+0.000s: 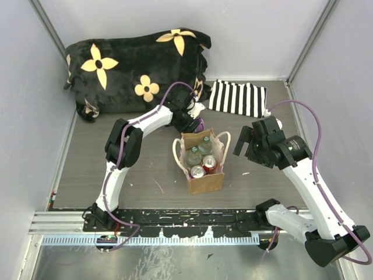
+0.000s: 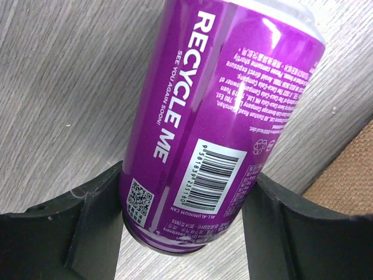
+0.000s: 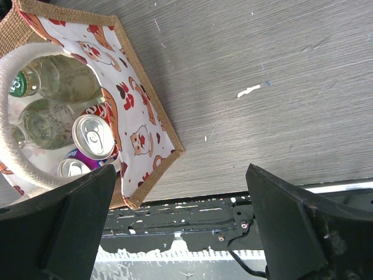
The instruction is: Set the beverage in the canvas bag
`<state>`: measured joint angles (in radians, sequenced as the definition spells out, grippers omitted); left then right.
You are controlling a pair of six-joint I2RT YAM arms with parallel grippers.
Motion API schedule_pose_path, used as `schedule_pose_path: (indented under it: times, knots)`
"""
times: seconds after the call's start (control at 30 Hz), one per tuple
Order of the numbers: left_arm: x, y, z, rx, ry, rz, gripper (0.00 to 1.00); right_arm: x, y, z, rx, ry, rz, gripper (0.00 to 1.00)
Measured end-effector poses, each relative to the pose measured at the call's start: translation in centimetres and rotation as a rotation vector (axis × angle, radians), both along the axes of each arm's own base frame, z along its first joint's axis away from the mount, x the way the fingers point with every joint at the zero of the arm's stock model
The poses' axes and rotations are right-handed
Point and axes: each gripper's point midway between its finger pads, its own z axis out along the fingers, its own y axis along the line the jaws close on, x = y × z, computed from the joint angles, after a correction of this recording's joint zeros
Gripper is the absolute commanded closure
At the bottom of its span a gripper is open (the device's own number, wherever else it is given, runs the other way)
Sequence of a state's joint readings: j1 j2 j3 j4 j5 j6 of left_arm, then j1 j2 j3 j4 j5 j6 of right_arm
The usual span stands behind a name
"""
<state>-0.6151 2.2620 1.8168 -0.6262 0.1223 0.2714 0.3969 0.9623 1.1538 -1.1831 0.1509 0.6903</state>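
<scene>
The canvas bag (image 1: 205, 182) stands upright mid-table, tan with cream handles. It holds two cans (image 1: 197, 171) and two clear bottles (image 1: 205, 146). My left gripper (image 1: 195, 123) is just behind the bag, shut on a purple beverage can (image 1: 200, 124). In the left wrist view the can (image 2: 221, 105) sits tilted between both fingers (image 2: 189, 221), above the table, with the bag's brown edge (image 2: 349, 169) at the lower right. My right gripper (image 1: 243, 143) is open and empty to the right of the bag. Its wrist view (image 3: 180, 221) shows the bag's printed lining (image 3: 140, 116) at the left.
A black plush blanket with yellow flowers (image 1: 134, 64) lies at the back left. A black-and-white striped cloth (image 1: 238, 98) lies at the back right. A small white scrap (image 1: 245, 173) lies on the table right of the bag. The black mounting rail (image 1: 175, 219) runs along the near edge.
</scene>
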Motion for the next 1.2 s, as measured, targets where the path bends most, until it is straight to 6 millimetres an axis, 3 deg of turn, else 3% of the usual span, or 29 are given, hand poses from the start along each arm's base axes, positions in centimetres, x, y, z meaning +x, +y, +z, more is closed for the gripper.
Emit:
schedule_pose_path:
  times: [0.07, 0.2, 0.37, 0.5, 0.6, 0.7, 0.8, 0.93, 1.2]
  knots:
    - [0.0, 0.0, -0.1, 0.002, 0.000, -0.001, 0.99, 0.0, 0.0, 0.0, 0.001, 0.000, 0.000, 0.00]
    - [-0.2, 0.4, 0.0, 0.007, -0.003, -0.003, 1.00, -0.1, 0.1, -0.1, 0.007, 0.001, 0.003, 0.00]
    - [-1.2, 3.2, 0.8, 0.055, 0.042, 0.014, 1.00, -0.3, 0.1, -0.3, 0.014, -0.001, 0.003, 0.00]
    - [-1.7, 6.8, 3.6, 0.096, 0.049, 0.040, 1.00, -0.5, 0.2, -0.3, 0.021, -0.006, 0.006, 0.00]
    - [-2.1, 9.3, 7.0, 0.109, 0.016, 0.048, 1.00, -0.6, 0.3, -0.6, 0.028, -0.006, 0.010, 0.00]
    - [-3.6, 11.7, 10.0, 0.143, -0.010, 0.038, 1.00, -0.7, 0.4, -0.9, 0.038, -0.005, 0.013, 0.00]
    - [-5.5, 12.7, 11.5, 0.159, -0.014, 0.006, 1.00, -0.8, 0.5, -1.1, 0.044, -0.006, 0.015, 0.00]
    - [-8.2, 13.7, 11.3, 0.185, 0.030, -0.026, 1.00, -1.0, 0.5, -1.2, 0.054, -0.013, 0.014, 0.00]
    - [-13.3, 15.8, 6.7, 0.229, 0.187, 0.005, 0.99, -1.7, 0.3, -0.8, 0.079, -0.047, 0.009, 0.00]
